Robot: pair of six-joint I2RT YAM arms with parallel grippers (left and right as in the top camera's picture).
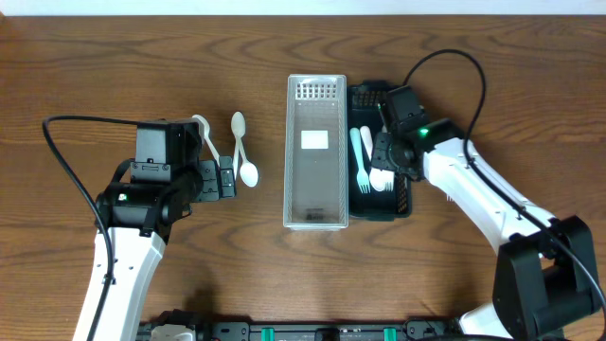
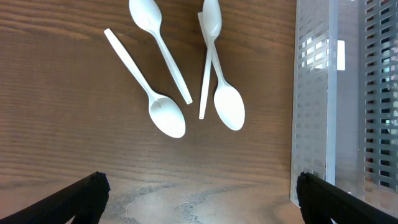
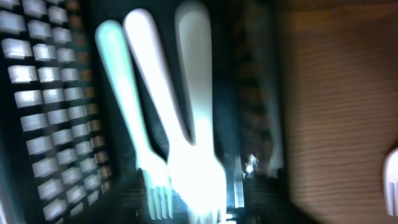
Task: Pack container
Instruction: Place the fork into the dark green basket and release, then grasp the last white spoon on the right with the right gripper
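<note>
Clear box: a long see-through box (image 1: 315, 152) with small holes stands in the middle of the table (image 1: 114, 57). A white patch shows on it.
Black tray: a dark tray (image 1: 402, 194) with holes sits on the right of the clear box and touches it.
Forks: the forks (image 1: 369, 161) lie side by side in the black tray. One is pale blue and one is white. Their prongs point to the near side. The right wrist view is blurry, so an exact count is hard.
Spoons: four white spoons (image 2: 166, 116) lie on the wood, left of the clear box. The two on the right cross each other.
Left claw: the left claw (image 1: 225, 180) is well above the table, just on the near side of the spoons. Its fingers (image 2: 81, 199) are far apart and hold nothing.
Right claw: the right claw (image 1: 388, 169) is over the black tray, right by the forks. Its fingers are half apart. I cannot tell if they are moving.
</note>
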